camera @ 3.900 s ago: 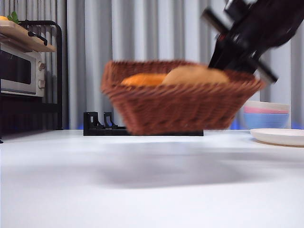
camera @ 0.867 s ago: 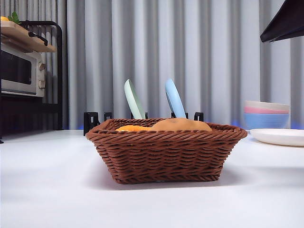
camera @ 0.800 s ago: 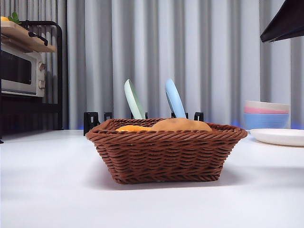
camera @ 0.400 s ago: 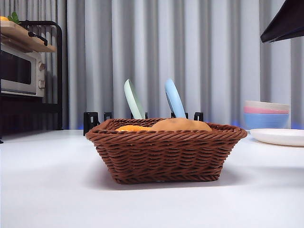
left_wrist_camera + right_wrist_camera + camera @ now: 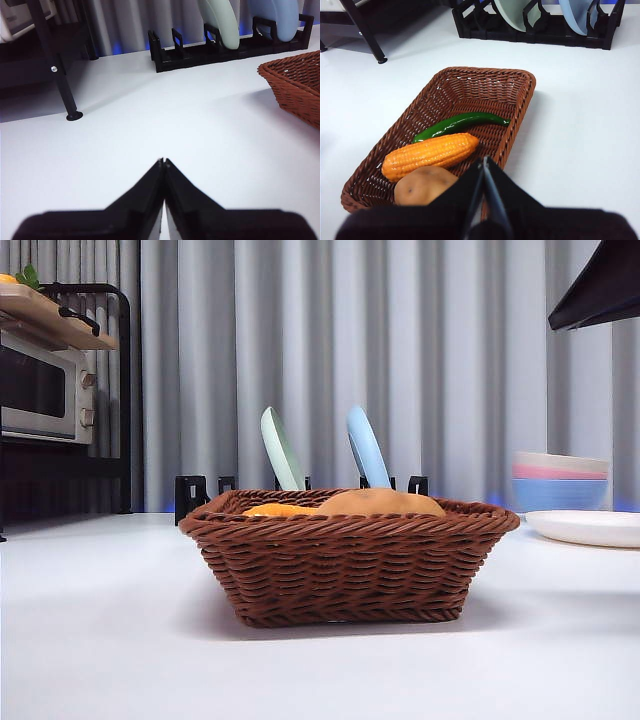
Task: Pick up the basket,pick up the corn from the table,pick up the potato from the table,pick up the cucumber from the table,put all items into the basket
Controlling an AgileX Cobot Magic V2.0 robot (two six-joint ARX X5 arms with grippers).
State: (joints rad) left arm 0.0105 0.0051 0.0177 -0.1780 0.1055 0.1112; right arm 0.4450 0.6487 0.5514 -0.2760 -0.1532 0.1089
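The brown wicker basket rests on the white table; the right wrist view shows it from above. Inside lie the orange corn, the tan potato and the dark-green cucumber. From the front only the tops of the potato and corn show over the rim. My right gripper hovers shut to the right of the basket, holding nothing. My left gripper is shut over bare table, beside the basket's corner.
A black dish rack with a green plate and a blue plate stands behind the basket. Stacked bowls and a white plate sit at the right. A microwave on a black shelf stands at the left.
Over three seconds ago the basket hung in the air held by an arm; it now rests on the table. Nothing has moved in the last second.
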